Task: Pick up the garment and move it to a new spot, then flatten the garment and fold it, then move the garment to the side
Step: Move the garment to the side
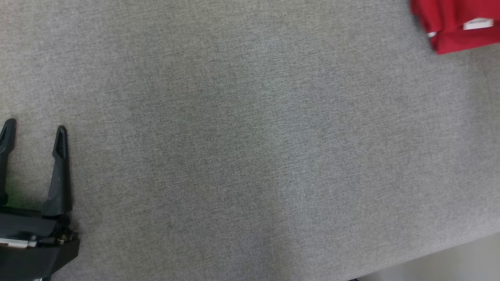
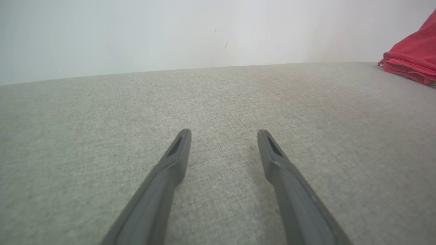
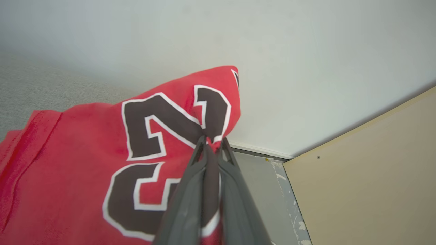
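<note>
The garment (image 3: 85, 163) is a red jersey with large black, white-edged numbers. My right gripper (image 3: 213, 139) is shut on a fold of its edge, which stands lifted above the grey surface. In the head view a folded part of the garment (image 1: 457, 23) with a white label lies at the far right corner. From the left wrist the garment (image 2: 412, 58) shows at the right edge, far from my left gripper (image 2: 224, 136). My left gripper (image 1: 35, 130) hovers open at the lower left with nothing between its fingers.
The grey fabric surface (image 1: 250, 148) spreads wide between the two arms. Its front edge (image 1: 429, 253) runs along the lower right, with pale floor beyond. A white wall (image 2: 170, 34) stands behind the surface, and a beige panel (image 3: 374, 177) beside it.
</note>
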{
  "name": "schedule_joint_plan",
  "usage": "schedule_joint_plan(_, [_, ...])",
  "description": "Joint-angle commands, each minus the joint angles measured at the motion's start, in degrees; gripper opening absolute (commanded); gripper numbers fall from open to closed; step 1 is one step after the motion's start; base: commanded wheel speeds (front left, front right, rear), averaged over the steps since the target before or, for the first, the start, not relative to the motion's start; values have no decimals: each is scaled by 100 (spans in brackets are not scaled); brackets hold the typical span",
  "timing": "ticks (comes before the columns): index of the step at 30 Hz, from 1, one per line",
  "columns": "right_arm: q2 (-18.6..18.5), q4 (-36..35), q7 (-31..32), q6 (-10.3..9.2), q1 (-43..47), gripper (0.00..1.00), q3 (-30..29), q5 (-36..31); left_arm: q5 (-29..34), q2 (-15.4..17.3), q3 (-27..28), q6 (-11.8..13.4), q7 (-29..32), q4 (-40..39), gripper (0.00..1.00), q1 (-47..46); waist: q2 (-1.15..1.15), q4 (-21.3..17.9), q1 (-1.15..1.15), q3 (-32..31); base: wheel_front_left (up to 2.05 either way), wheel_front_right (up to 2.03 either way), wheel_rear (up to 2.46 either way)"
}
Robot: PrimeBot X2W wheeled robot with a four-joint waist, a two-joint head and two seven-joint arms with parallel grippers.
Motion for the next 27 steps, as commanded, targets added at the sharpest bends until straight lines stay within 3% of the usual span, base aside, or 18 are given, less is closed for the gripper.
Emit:
schedule_joint_plan(1, [-48,42,4,-16,-68,0,-14,-37,-10,-91,-137,7,47,235,100,-27,1,33,1,15,0,0,0])
schedule_joint_plan(3, [-101,184,-7,-16,-157,0,1,-31,-7,-93,-137,8,47,255,100,-33,1,68,1,25,0,0,0])
schedule_joint_plan(4, [-121,256,-23,-16,-204,20,0,-44,-5,-93,-138,9,47,274,100,-35,1,83,1,26,0,0,0])
schedule_joint_plan(5, [-132,311,-53,-16,-246,73,8,-66,-2,-98,-138,9,48,295,100,-45,1,95,1,25,0,0,0])
schedule_joint_plan(6, [-131,371,-77,-16,-280,100,3,-96,0,-108,-144,10,51,313,100,-55,1,107,1,20,0,0,0])
schedule_joint_plan(17, [185,474,-785,-16,-145,100,-55,-377,-9,-371,-99,29,50,550,100,-11,1,225,1,-552,0,0,0])
schedule_joint_plan(27, [941,-91,-1611,-16,654,100,12,-224,41,-750,205,82,26,855,100,294,1,419,1,-1584,0,0,0])
